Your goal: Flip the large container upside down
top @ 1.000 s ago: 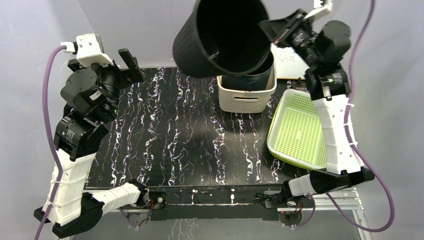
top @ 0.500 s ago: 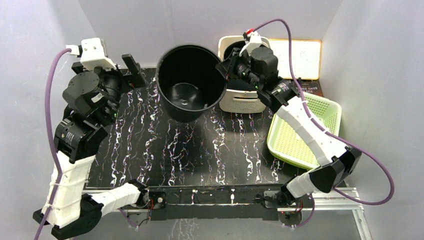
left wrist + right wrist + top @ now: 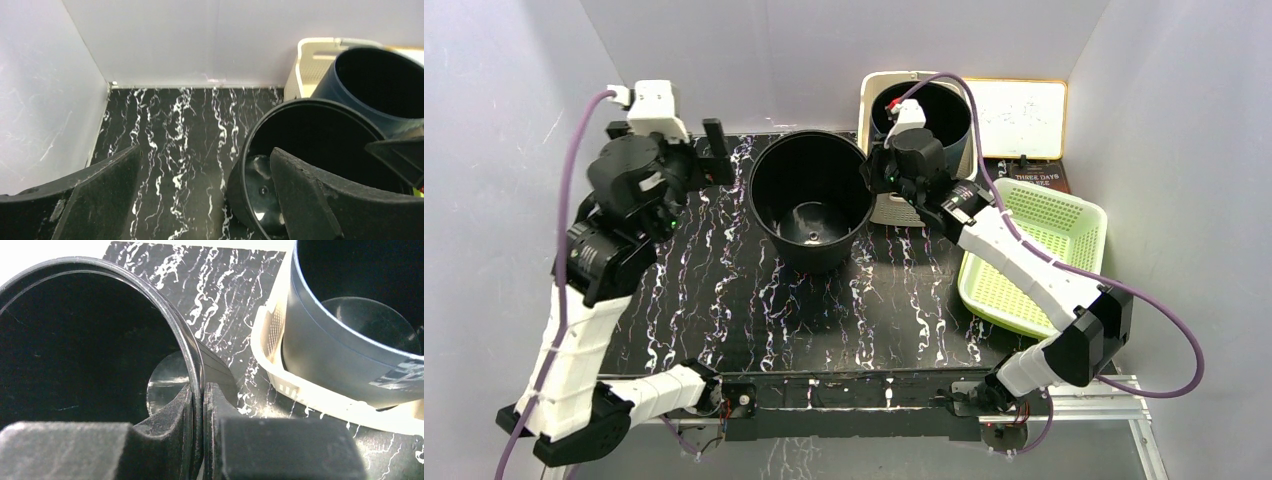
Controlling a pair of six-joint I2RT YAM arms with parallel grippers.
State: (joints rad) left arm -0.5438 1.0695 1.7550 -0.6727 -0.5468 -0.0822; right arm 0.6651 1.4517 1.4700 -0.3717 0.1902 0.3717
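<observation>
Surface: a black tabletop veined with white [image 3: 754, 300], boxed in by pale grey walls.
Top view, task's thing: the large black ribbed plastic bucket [image 3: 809, 215] is held above the back of the tabletop, mouth up, its floor in plain sight.
Top view, right arm: the right gripper [image 3: 871, 176] sits on the bucket's right rim, pinching it.
Top view, left arm: the left gripper [image 3: 711, 150] hangs just beside the bucket's left wall, spread wide and holding nothing.
Top view, neighbours: a cream perforated basket [image 3: 894, 208] holding a dark blue round container [image 3: 929, 110] sits just right of the bucket. A lime-green mesh tray [image 3: 1034, 250] lies further right.
Top view, change: a second ago the bucket hung high and tilted, mouth toward the camera. It has since come down toward the tabletop, and the left arm has swung nearer.
Left wrist view: the two fingers stand far apart. The bucket's open mouth shows past the right one, with the dark blue container behind it.
Right wrist view: the fingers are pressed together on the thin rim, one inside the wall and one outside. The cream basket is close by on the right.
Meaning: the bucket is being lowered open side up, so the flip appears not yet done. The rim grip and the waiting left arm suggest another attempt.
</observation>
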